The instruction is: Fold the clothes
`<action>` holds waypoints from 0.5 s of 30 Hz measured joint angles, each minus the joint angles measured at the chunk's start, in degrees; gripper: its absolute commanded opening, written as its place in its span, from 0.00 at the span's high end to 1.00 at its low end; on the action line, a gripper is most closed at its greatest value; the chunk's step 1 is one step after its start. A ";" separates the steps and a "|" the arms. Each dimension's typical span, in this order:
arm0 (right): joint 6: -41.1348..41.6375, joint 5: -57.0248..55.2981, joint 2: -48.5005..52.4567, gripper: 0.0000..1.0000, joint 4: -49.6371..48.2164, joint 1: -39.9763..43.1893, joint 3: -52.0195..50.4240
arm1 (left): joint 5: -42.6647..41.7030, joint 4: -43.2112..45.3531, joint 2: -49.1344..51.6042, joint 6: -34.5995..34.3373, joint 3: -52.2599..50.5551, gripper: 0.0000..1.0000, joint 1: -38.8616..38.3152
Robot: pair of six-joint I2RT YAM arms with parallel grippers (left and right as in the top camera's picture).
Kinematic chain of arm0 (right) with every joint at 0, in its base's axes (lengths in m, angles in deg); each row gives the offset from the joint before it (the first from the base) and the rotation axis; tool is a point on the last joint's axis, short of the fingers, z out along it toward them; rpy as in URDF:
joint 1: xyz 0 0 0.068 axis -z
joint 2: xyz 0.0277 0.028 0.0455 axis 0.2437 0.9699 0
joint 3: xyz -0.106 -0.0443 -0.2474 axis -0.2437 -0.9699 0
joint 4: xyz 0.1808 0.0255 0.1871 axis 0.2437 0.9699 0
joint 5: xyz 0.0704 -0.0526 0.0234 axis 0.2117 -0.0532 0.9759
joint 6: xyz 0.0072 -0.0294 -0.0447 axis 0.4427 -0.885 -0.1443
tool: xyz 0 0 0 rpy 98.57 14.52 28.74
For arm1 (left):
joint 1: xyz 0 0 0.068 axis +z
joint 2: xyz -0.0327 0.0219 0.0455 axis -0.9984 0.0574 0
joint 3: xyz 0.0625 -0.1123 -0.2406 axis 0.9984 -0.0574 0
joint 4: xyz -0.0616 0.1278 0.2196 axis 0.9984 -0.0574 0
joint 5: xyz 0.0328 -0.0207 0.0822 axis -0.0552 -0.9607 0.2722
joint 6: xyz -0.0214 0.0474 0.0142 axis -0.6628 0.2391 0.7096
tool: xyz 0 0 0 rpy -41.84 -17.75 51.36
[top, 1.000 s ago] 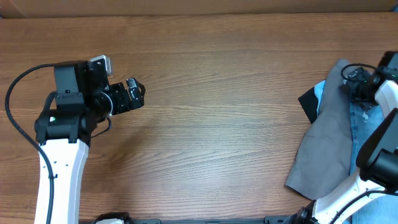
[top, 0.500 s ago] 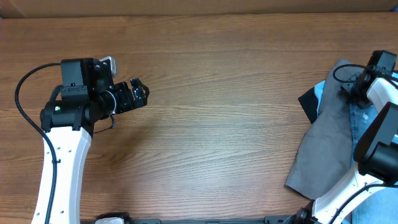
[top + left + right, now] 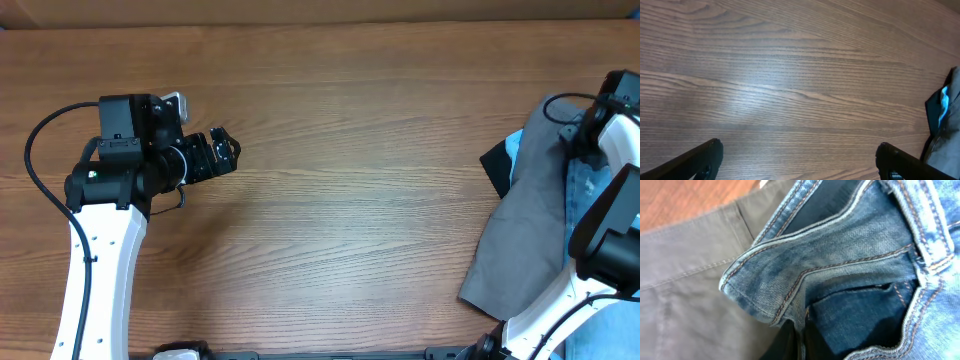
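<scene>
The clothes lie in a heap at the table's right edge. Light-blue denim jeans (image 3: 580,195) sit partly over grey trousers (image 3: 522,235). In the right wrist view a stitched fold of the jeans (image 3: 805,265) rises from between the two dark fingers, and my right gripper (image 3: 802,342) is shut on it, with the grey trousers (image 3: 685,290) to its left. From overhead that gripper (image 3: 588,132) sits over the heap's far end. My left gripper (image 3: 222,152) hangs open over bare wood at the left, holding nothing; its fingertips (image 3: 707,152) stand wide apart.
A black piece (image 3: 497,163) and a pale-blue piece (image 3: 514,148) poke out from under the grey trousers on their left side. The heap's edge (image 3: 940,120) shows at the right of the left wrist view. The wooden table (image 3: 350,200) spans between the arms.
My right gripper has closed from open onto the jeans' fold and shifted slightly toward the right edge. The left arm moved a little right early on, then stayed still.
</scene>
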 measured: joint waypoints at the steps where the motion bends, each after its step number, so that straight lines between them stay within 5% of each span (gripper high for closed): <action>1: -0.04 0.42 0.04 0.96 1.07 0.02 1.20 | 0.00 0.04 0.00 0.02 0.00 0.00 0.00; 15: -1.92 5.88 -1.33 0.96 10.62 0.92 9.18 | 0.00 -0.48 0.00 0.02 0.00 0.00 -0.02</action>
